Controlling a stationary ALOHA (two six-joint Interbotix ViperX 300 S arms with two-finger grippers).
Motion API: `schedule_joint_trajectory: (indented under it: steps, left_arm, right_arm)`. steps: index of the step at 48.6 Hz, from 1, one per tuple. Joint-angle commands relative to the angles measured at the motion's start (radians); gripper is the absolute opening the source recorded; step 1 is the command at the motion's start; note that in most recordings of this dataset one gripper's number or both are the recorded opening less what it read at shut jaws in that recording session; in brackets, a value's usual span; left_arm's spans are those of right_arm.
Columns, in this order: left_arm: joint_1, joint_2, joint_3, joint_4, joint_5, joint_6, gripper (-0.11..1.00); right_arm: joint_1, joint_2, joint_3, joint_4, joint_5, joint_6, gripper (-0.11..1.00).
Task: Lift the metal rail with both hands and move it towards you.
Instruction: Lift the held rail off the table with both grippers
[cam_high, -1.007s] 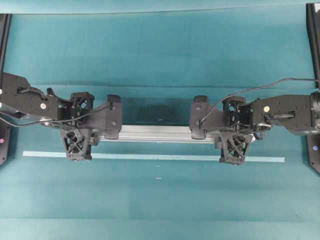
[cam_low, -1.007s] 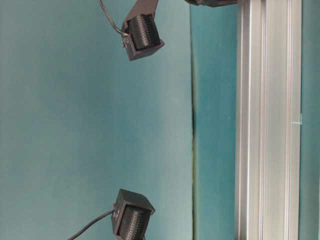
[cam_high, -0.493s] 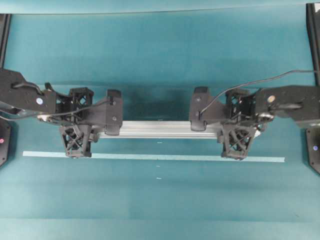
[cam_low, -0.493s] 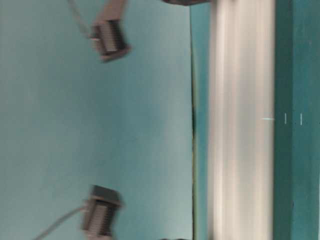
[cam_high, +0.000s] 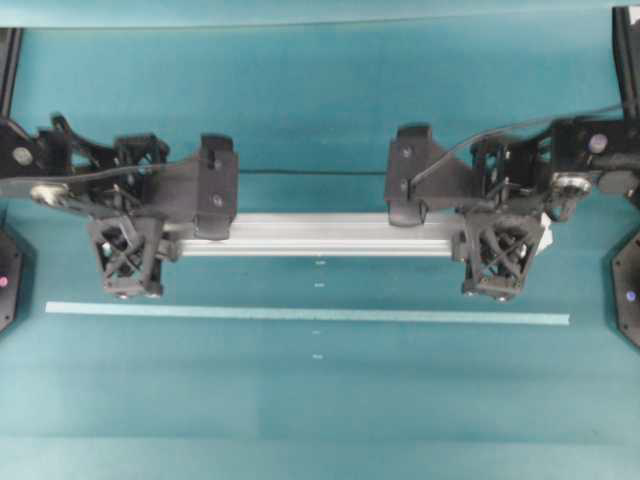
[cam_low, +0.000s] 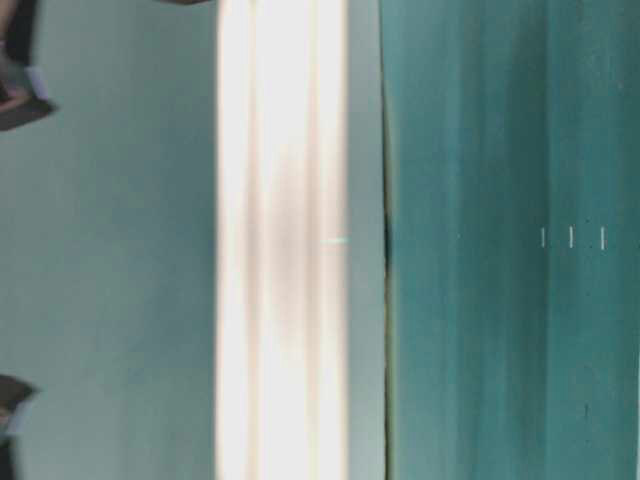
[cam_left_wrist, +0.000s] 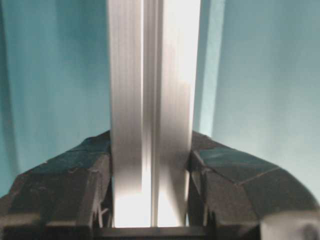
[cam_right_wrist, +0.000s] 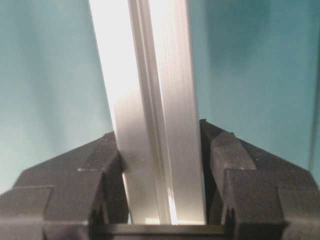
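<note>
Our black lattice-fingered left gripper and right gripper clamp and hide the ends of the long grooved silver aluminium rail; it lies left-right, seemingly level, though the table-level view is blurred.

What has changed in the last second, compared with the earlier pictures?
The rail, clamped between both tools, went upward in the overhead view, away from the tape strip, and appears lifted. The left tool and the right tool moved with it. The strip stayed in place, and both tools kept their grip.
</note>
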Motion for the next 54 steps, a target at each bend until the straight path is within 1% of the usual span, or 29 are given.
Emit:
schedule_joint_trajectory:
  steps: [1,9,14,19,25,32,41,54]
  left_arm:
    - [-0.009,-0.04,-0.087,0.0,0.057,-0.003,0.28]
    - [-0.012,-0.051,-0.206,0.0,0.189,-0.005,0.28]
    - [-0.014,-0.046,-0.273,0.0,0.267,-0.005,0.28]
    - [-0.023,-0.041,-0.334,0.0,0.325,-0.009,0.28]
    - [-0.025,-0.029,-0.405,0.0,0.374,-0.038,0.28]
    - [-0.034,-0.006,-0.502,0.0,0.434,-0.081,0.28]
    - [-0.048,0.018,-0.586,0.0,0.445,-0.091,0.28]
    - [-0.048,0.025,-0.595,0.0,0.446,-0.094,0.28]
  right_arm:
    - [-0.015,-0.012,-0.086,0.012,0.037,0.029,0.41]
    - [-0.015,-0.009,-0.201,0.037,0.163,0.035,0.41]
    - [-0.014,-0.005,-0.265,0.038,0.25,0.043,0.41]
    - [-0.012,-0.003,-0.341,0.038,0.334,0.077,0.41]
    - [-0.012,-0.003,-0.42,0.038,0.396,0.106,0.41]
    - [-0.002,-0.005,-0.469,0.04,0.419,0.109,0.41]
    - [0.015,-0.003,-0.505,0.044,0.422,0.115,0.41]
    - [0.017,-0.008,-0.506,0.044,0.422,0.115,0.41]
